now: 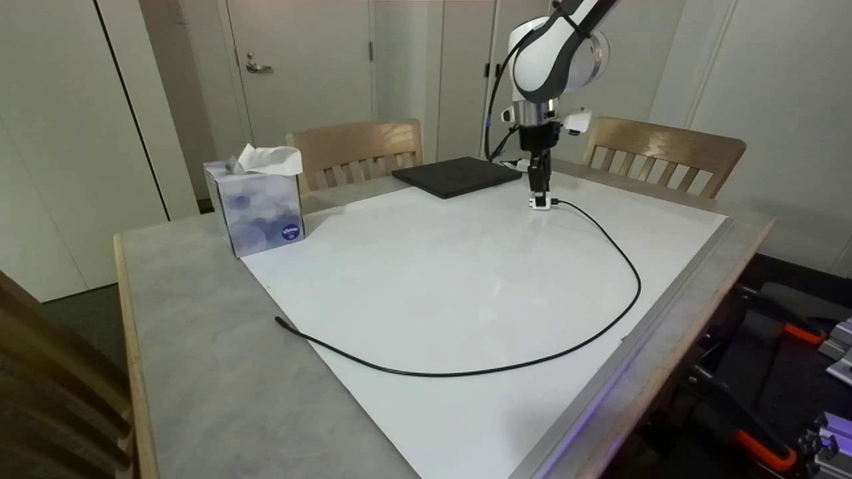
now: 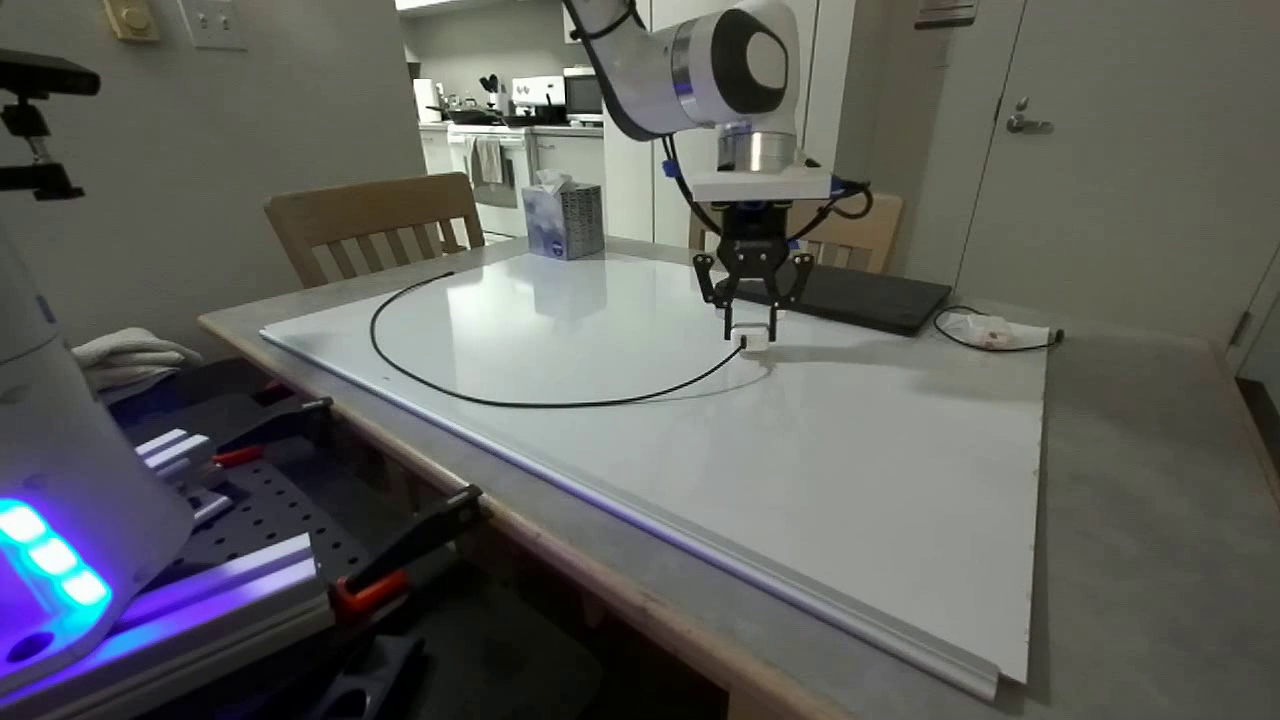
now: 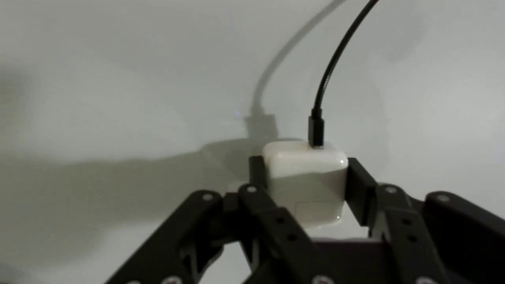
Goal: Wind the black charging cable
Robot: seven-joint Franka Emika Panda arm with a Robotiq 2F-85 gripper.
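Observation:
The black charging cable (image 1: 439, 374) lies in a wide open curve on the white board in both exterior views. Its far end rests past the board's edge, on the grey tabletop. At the near end, the cable's black connector (image 3: 316, 132) is seated in a white plug (image 3: 307, 181). My gripper (image 2: 752, 335) points down and is shut on this plug, one finger (image 3: 359, 185) pressing each side. The plug seems to hang just above the board, and its cable casts an offset shadow in the wrist view.
A flat black pad (image 1: 456, 176) lies behind the gripper. At a board corner stands a tissue box (image 1: 256, 206). A small white object with a black cord (image 2: 990, 330) sits near the pad. Wooden chairs (image 1: 665, 153) surround the table.

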